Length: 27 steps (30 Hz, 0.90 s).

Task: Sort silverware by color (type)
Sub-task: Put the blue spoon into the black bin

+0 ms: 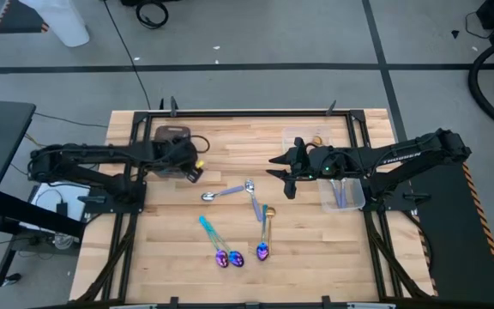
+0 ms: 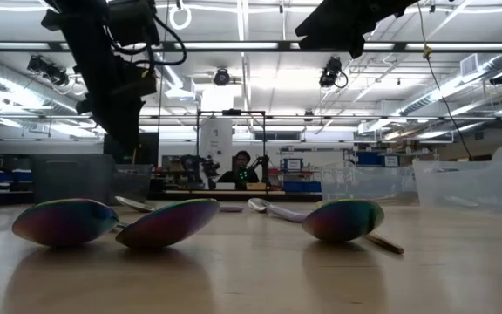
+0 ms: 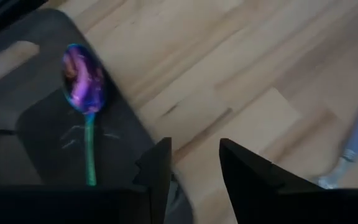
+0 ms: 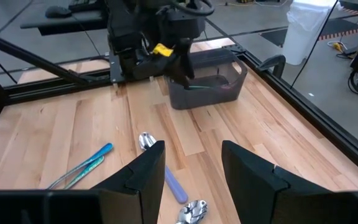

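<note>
High view: the wooden table (image 1: 316,257) is seen from above; the left gripper (image 1: 197,168) is held at the right edge of the dark grey tray (image 1: 171,137), at about 10 o'clock from the table's centre; the right gripper (image 1: 283,172) is held at about 2 o'clock, just beside the clear container (image 1: 343,196); two silver spoons (image 1: 230,193) are laid near the centre, and three iridescent spoons (image 1: 230,256) are gathered at about 6 o'clock.

Low view: three iridescent bowls are seen in the foreground, two touching (image 2: 159,222) and one apart (image 2: 342,220); a silver spoon (image 2: 268,208) is lying behind them; a person (image 2: 242,170) is seated in the room beyond.

Left wrist view: the left claw is seen released, its fingers (image 3: 157,171) parted with nothing between them; one purple-blue spoon with a teal handle (image 3: 84,93) is lying in the tray.

Right wrist view: the right claw is likewise released and empty, its fingers (image 4: 148,174) spread above the wood; a silver spoon (image 4: 146,140) and teal handles (image 4: 86,165) are seen beyond.
</note>
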{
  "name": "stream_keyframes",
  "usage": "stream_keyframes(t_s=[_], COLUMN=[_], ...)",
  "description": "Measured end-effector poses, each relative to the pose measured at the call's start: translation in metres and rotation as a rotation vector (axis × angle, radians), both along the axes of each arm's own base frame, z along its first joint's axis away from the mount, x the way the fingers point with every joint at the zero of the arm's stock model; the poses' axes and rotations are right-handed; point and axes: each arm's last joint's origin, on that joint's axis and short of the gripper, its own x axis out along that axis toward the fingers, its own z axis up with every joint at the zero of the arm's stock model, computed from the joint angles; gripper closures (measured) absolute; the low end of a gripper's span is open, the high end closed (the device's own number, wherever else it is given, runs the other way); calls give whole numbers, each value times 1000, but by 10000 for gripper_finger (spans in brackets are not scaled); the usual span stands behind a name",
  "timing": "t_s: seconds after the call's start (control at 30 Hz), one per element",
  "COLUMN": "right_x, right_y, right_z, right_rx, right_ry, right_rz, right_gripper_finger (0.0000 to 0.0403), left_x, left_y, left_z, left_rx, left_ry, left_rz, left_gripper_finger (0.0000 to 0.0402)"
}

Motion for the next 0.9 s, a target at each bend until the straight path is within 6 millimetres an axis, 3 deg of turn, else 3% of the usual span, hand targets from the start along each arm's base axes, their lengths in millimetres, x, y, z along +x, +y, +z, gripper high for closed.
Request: stream_keyframes(t_s=[0.33,0.63,0.9], right_x=[0,1,2], right_y=[0,0,0], right_z=[0,-1,-3], right_rx=[2,0,-2], right_ry=[-1,2,10], right_rz=[-1,-1,-1], right_gripper_finger=[234,234,234], left_x=[14,39,50], left_y=[-32,-87,-133], left_z=[3,-7,-34], left_rx=[-21,8,70], left_ry=[-116,-129,-33], left_rz=[-88,-604,-952], left_gripper_finger=[257,257,257])
